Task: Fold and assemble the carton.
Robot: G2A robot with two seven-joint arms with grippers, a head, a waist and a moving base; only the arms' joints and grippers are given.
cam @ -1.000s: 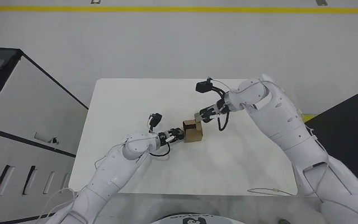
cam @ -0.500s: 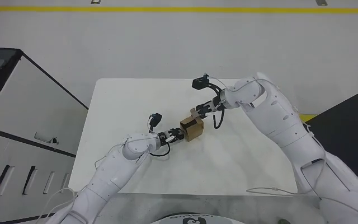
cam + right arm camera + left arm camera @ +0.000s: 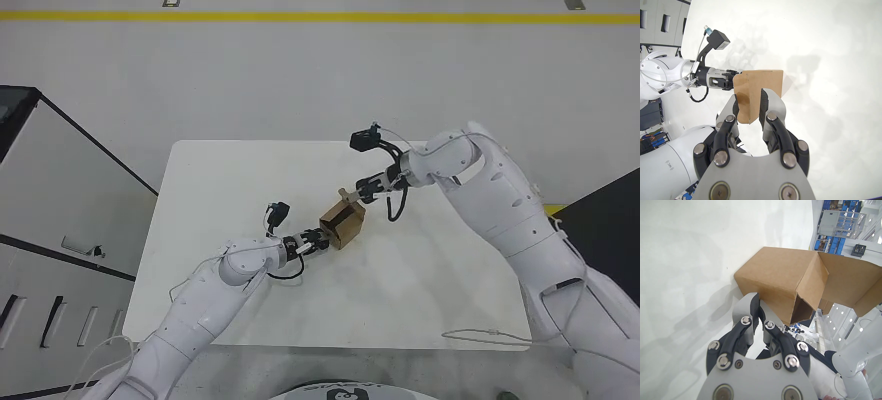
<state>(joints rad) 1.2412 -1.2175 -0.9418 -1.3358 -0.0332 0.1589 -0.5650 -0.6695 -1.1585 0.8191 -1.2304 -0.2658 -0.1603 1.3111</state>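
Carton (image 3: pixel 341 224) near desk (image 3: pixel 220 180) middle, tilted, one edge raised, ends not closed. We see left hand (image 3: pixel 318 238) almost fully closed, pinching the carton's low edge. Right hand (image 3: pixel 352 193) half closed, fingers parted around a bent end flap (image 3: pixel 743 106), not clamped on it. Risks, our judgement: the thin left pinch slips if the right hand pulls hard, and the carton swings free; flap creases off its score line or tears; open body skews flat under uneven push.
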